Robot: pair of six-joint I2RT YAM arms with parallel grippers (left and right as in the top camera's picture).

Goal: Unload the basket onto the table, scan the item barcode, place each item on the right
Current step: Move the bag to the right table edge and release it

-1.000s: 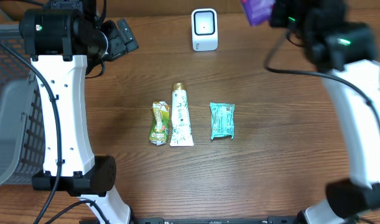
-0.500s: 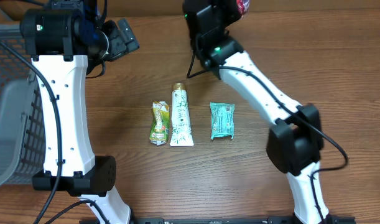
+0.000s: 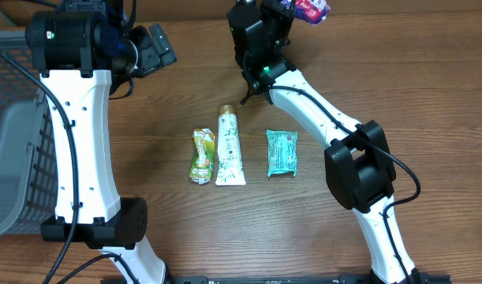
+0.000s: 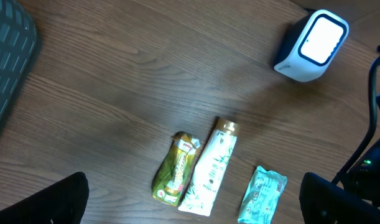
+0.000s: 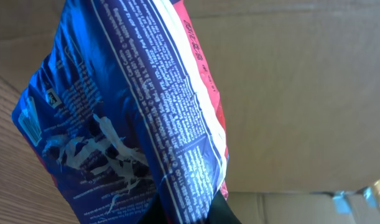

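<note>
Tube (image 3: 230, 147) lies between sachet (image 3: 202, 156) and packet (image 3: 282, 152); scanner (image 4: 313, 45) behind.

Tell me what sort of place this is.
Probably a mock shop checkout on a wooden table: a white barcode scanner, a grey wire basket at the left edge, and small packaged goods, a tube among them, lined up.

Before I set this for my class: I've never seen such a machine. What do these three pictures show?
A left arm and a right arm, both white, stand at a wooden table. One picture is taken from above; the other two come from a camera on each wrist. On the table lie a green pouch, a tube and a teal packet in a row, with a white scanner beyond and a basket at the left. The left fingers are wide open and empty. The right fingers are shut on a blue packet, held up near the far edge.
</note>
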